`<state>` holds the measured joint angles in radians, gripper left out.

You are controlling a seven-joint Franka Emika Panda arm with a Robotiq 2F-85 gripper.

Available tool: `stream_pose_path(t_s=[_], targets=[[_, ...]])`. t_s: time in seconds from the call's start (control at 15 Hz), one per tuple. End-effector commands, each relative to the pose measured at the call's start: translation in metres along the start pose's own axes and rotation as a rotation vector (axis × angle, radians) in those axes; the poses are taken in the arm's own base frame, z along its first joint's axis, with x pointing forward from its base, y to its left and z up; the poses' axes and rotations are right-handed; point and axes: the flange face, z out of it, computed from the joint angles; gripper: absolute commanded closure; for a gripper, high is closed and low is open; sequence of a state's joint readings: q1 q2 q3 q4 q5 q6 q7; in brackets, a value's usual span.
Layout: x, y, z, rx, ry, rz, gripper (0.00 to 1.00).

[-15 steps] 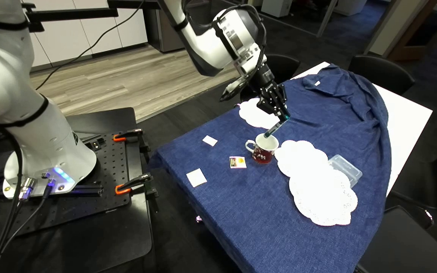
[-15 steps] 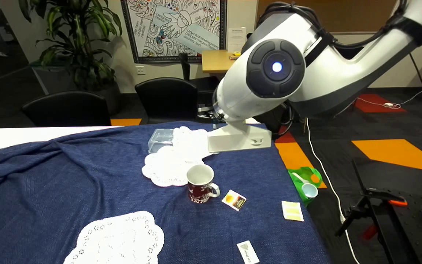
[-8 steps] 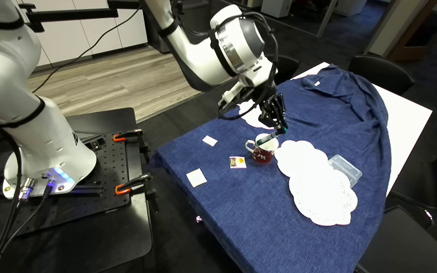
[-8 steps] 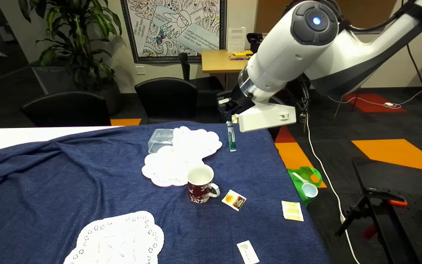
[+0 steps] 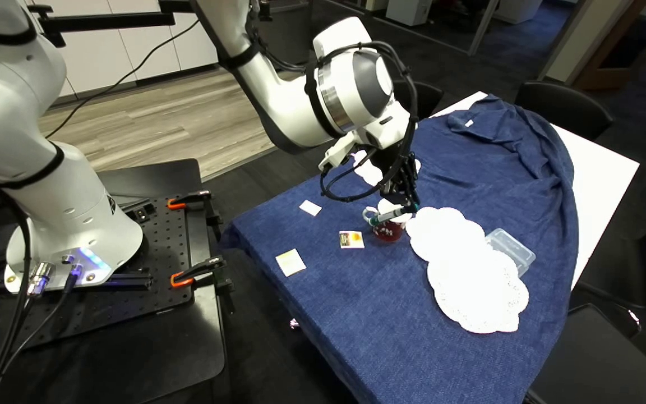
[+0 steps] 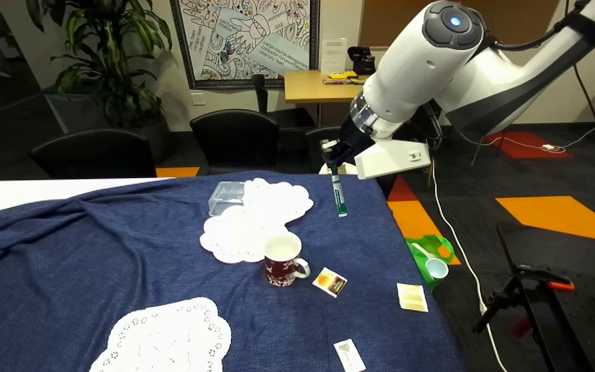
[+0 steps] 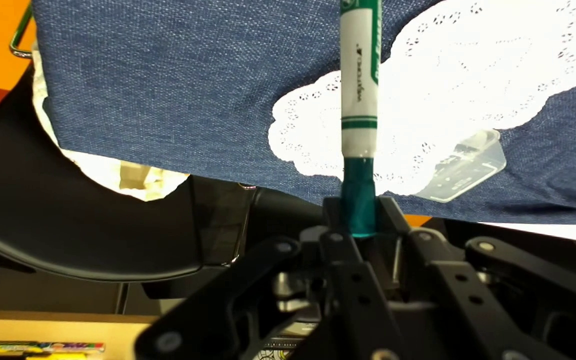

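Marker (image 7: pixel 359 115) partly outside wrist view

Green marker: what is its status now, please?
Gripper shut on green marker, at one end. Marker held above blue cloth. Red-and-white mug nearby, not touching marker.

Marker (image 7: pixel 360 65): out ahead of your gripper (image 7: pixel 359 217); the wrist view's top edge cuts off its far end.
Cap (image 7: pixel 359 180): blurred between your fingertips (image 7: pixel 334 212).
Mug (image 5: pixel 388 231): behind your gripper in an exterior view, its rim partly hidden.
Box (image 7: pixel 473 169): right of your gripper in the wrist view, partly hidden by the doilies (image 7: pixel 493 65).
Packet (image 6: pixel 330 282): below your gripper in an exterior view, its print too small for you to read.
Lone doily (image 6: pixel 168 341): well apart from your gripper, cut off by an exterior view's bottom edge.
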<state>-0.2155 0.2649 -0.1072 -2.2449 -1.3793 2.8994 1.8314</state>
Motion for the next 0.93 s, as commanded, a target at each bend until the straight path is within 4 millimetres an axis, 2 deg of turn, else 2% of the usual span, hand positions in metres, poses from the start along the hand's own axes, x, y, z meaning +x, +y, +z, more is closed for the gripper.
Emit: stream_pose_path(t_s=[0.0,0.6,0.87], targets=[[0.000,-0.001,0.000,0.001,0.000,-0.001,0.95],[0.014,0.027,0.031,0.045,-0.122,-0.051,0.95],[0.016,0.032,0.049,0.058,-0.221,-0.099,0.95]])
